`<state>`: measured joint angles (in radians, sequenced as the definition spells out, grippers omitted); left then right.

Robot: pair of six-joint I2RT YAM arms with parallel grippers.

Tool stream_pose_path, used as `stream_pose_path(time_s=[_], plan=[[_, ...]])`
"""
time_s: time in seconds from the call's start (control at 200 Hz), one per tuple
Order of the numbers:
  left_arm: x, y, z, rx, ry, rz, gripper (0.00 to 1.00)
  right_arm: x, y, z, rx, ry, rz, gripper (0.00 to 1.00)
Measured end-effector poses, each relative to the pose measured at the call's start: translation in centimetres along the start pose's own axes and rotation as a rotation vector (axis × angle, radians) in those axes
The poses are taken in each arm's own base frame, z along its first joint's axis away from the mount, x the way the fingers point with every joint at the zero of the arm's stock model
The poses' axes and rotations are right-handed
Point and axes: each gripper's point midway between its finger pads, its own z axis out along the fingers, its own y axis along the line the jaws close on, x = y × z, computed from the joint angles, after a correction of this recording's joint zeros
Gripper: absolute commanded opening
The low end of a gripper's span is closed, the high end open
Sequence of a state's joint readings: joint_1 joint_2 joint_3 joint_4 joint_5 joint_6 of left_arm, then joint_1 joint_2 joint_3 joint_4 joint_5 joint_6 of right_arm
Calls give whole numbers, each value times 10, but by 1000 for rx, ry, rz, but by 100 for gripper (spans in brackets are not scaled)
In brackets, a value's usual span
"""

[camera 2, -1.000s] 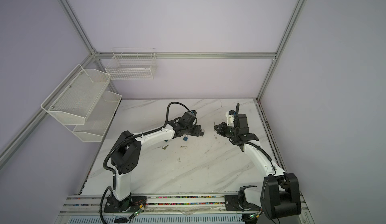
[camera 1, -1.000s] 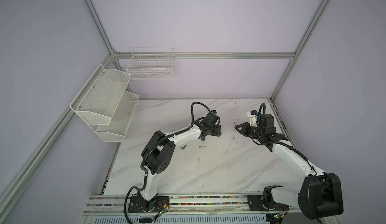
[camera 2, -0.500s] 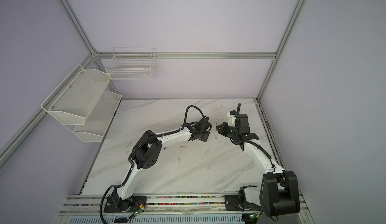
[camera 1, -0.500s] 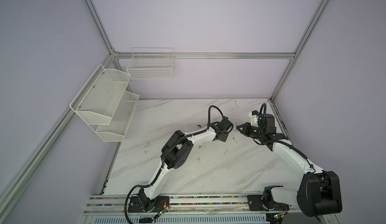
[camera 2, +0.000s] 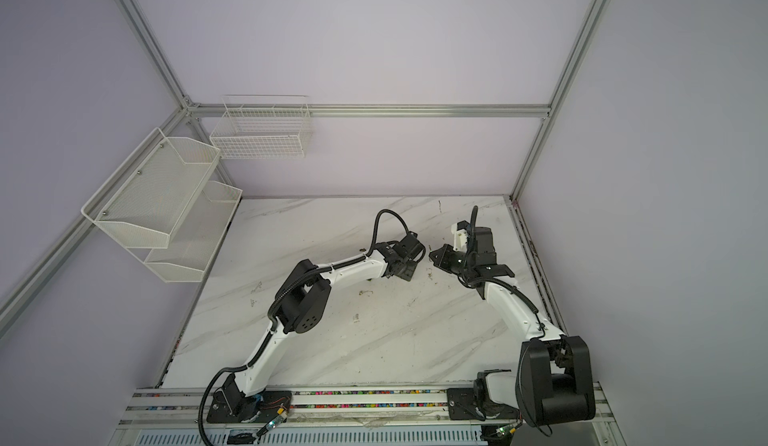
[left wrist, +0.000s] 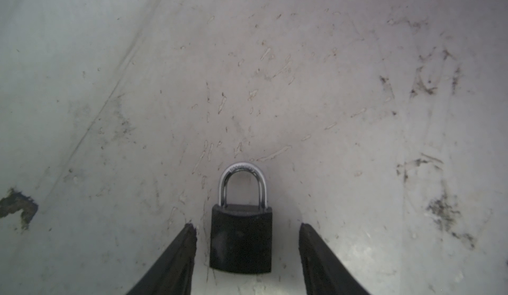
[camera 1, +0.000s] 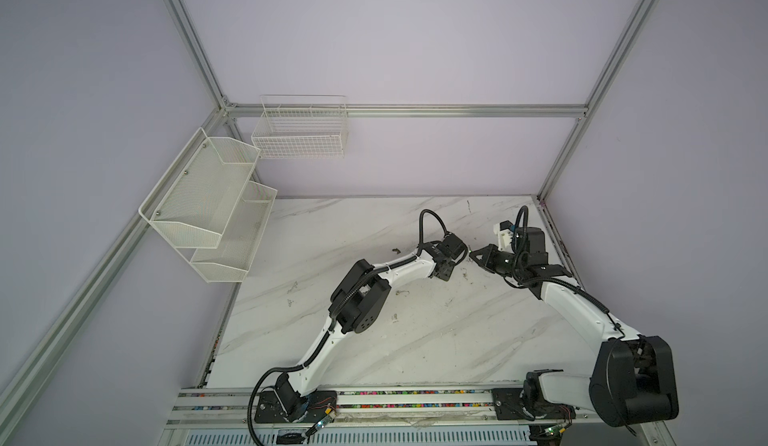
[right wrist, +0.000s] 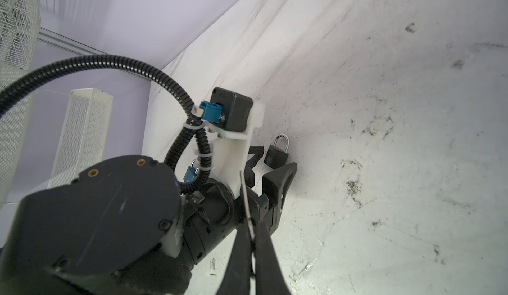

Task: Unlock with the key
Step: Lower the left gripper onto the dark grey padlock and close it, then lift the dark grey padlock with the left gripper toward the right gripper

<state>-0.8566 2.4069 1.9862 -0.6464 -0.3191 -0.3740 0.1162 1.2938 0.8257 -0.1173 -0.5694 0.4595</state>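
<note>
There is one black padlock with a silver shackle [left wrist: 241,241], one small blue padlock [right wrist: 190,174], one thin metal key [right wrist: 245,200], one white wire basket [camera 1: 299,144] and one white two-tier mesh shelf [camera 1: 195,198].

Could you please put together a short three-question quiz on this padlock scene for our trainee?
1. True or false: the black padlock with a silver shackle lies on the white marble table, between the fingers of the left gripper.
2. What does the shut right gripper pinch? A) a thin metal key B) the black padlock C) nothing
3. Fill in: the left gripper's jaws stand ___, clear of the padlock.
Key: 1 true; 2 A; 3 open.
</note>
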Motion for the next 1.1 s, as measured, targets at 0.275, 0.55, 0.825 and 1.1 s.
stream_pose_path(time_s=[0.275, 0.55, 0.825, 1.1], plan=[[-4, -1, 5, 45, 19, -50, 49, 1, 1, 0, -5, 4, -1, 0], [-4, 5, 7, 56, 40, -94, 38, 1, 2, 0, -11, 8, -1, 0], [-2, 7, 6, 44, 56, -132, 30, 1, 2, 0, -12, 8, -1, 0], [17, 19, -5, -15, 128, -310, 28, 1, 2, 0, -12, 8, -1, 0]])
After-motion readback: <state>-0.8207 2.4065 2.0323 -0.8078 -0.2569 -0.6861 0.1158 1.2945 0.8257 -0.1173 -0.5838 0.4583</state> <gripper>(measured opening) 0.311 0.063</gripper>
